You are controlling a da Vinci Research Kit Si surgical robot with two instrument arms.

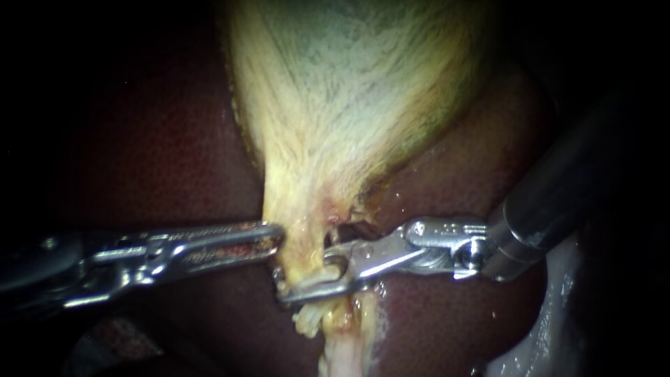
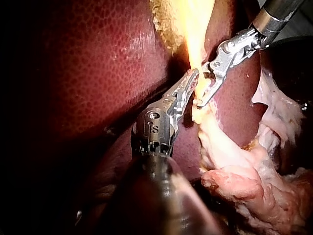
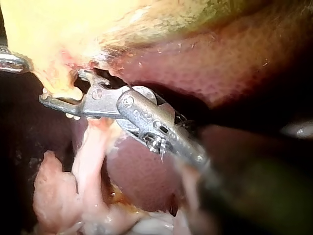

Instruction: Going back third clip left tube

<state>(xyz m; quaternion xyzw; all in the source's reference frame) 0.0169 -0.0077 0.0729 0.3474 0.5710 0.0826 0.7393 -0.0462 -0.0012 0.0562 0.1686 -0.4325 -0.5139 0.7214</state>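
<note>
Endoscope view: our right instrument (image 1: pixel 308 279) has its hand open, set astride the tube (image 1: pixel 340 349) just below the gallbladder (image 1: pixel 335 105) and crossing the tube's long axis. Our left instrument (image 1: pixel 269 237) has its hand closed on the gallbladder. We make out pale clips on the tube. Judged: the way out lies back along the right shaft.

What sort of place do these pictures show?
Likely a surgical robot's bench, seen close up: the dark red liver, the pale gallbladder lying on it, and the left instrument and right instrument, both slender metal, meeting at the gallbladder's narrow end.
</note>
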